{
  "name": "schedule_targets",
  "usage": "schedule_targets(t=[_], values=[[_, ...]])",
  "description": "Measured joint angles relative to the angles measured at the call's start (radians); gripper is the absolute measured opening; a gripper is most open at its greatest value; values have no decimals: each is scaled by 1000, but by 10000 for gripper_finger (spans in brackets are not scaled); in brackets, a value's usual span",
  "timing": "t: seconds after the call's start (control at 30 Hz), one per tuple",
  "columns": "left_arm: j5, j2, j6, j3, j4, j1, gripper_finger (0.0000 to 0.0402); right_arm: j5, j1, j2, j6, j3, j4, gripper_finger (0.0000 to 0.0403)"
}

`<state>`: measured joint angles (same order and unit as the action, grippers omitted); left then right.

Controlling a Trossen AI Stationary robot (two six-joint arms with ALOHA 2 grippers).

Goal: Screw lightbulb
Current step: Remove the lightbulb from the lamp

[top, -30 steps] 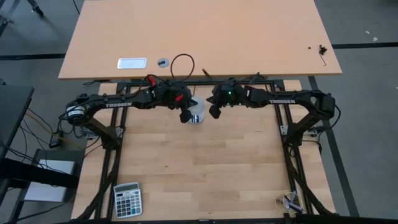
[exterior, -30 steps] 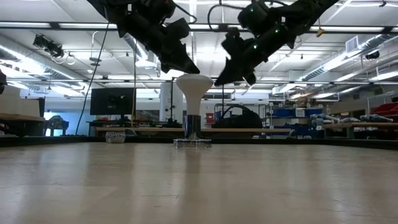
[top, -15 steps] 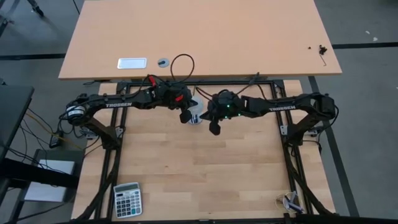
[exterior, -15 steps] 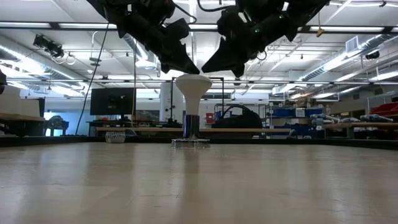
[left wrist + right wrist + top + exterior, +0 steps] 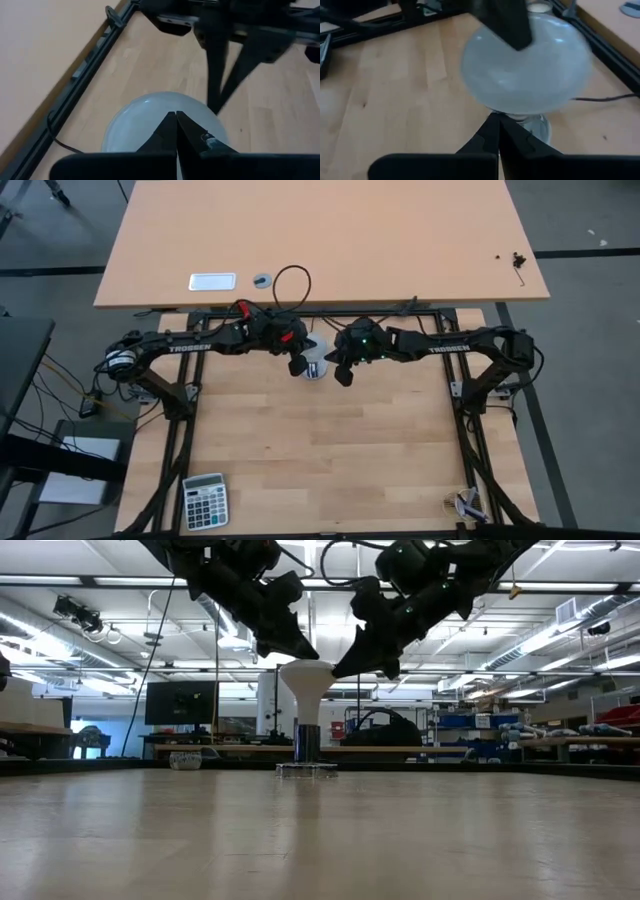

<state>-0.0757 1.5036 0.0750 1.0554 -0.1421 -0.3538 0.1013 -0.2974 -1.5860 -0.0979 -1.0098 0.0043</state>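
- Here the lightbulb (image 5: 308,685) stands upright near the far edge of the wooden table (image 5: 330,450), between the 2 grippers.
- Its long axis runs vertical: the wide dome face points up, the cone neck tapers down to the narrow base, which sits in a dark socket (image 5: 307,743) on a flat base plate.
- From the high view, only a small pale part of the lightbulb (image 5: 316,366) shows between the arms.
- The left gripper (image 5: 290,648) hangs just above the dome's rim on one side, its 2 fingers pressed together with nothing between them.
- In the left wrist view the closed fingers (image 5: 176,131) lie over the pale dome (image 5: 135,120).
- The right gripper (image 5: 362,662) sits at the dome's other side, close to the rim; its fingers are likewise together and grip nothing.
- In the right wrist view its joined fingertips (image 5: 495,127) point at the underside of the dome (image 5: 530,70), with the left arm's dark finger above the bulb.
- A thin black cord (image 5: 605,98) trails from the socket across the table.
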Motion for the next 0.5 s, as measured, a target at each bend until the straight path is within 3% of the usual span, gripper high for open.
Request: schedule_targets(t=[0.3,0.5], values=[[-15,0,0,0,1,2,0,-90,-113,7,-36,0,-27,11],[-14,0,0,0,1,1,0,64,-96,42,-16,0,-23,11]])
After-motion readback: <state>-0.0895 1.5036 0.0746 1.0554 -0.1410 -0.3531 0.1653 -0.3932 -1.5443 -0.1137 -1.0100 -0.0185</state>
